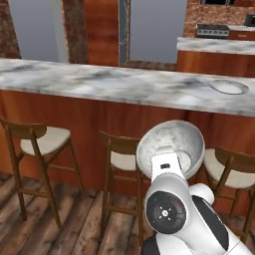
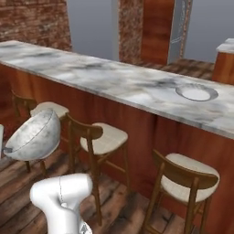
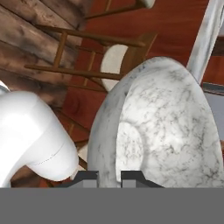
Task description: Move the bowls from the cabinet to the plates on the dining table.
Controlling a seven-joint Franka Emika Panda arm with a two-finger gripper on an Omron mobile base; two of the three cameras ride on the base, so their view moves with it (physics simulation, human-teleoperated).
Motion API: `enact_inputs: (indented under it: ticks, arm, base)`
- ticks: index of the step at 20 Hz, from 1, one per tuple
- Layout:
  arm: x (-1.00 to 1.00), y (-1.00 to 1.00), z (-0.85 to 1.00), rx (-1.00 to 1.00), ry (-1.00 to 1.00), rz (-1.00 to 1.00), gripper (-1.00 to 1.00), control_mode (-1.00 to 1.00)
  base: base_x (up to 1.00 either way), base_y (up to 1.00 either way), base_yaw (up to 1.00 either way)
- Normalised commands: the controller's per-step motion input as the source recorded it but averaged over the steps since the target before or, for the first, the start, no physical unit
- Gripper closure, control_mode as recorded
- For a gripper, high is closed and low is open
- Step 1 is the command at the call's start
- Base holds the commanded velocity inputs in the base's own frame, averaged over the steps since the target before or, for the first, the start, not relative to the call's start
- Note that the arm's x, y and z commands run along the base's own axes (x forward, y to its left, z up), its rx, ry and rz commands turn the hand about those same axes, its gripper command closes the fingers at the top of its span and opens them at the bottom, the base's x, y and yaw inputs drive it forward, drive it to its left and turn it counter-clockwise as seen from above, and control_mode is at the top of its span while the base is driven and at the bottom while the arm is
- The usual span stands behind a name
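While arm stands before stools, gripper (image 3: 109,177) clamped tight on rim of grey-white speckled bowl (image 3: 166,127), fingers (image 3: 87,178) pinching wall, one tip each side. Bowl tipped on side, held in air in front of dining table (image 1: 99,82), below marble top, above stool (image 1: 119,154). In right base view bowl (image 2: 34,135) hangs at left, near another stool (image 2: 103,137). Plate (image 1: 229,87) sits flat on table top toward right end, well apart from bowl. Wood plank floor (image 1: 74,219) below.

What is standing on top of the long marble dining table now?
One round white plate lies near the right end of the grey-white marble table top; the plate holds no bowl.
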Motion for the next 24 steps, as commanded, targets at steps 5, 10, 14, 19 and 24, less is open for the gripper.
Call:
enact_inputs:
  ticks: [5, 10, 14, 19, 24]
  arm:
    - [0.0, 0.0, 0.0, 0.0, 0.0, 0.0, 1.0, 1.0]
    - [0.0, 0.0, 0.0, 0.0, 0.0, 0.0, 1.0, 1.0]
    - [0.0, 0.0, 0.0, 0.0, 0.0, 0.0, 1.0, 1.0]
    - [0.0, 0.0, 0.0, 0.0, 0.0, 0.0, 1.0, 1.0]
    - [0.0, 0.0, 0.0, 0.0, 0.0, 0.0, 1.0, 1.0]
  base:
    - [0.41, 0.01, -0.25]
    - [0.45, 0.0, -0.27]
    - [0.4, 0.0, -0.28]
    - [0.22, 0.0, -0.33]
    - [0.07, 0.2, -0.35]
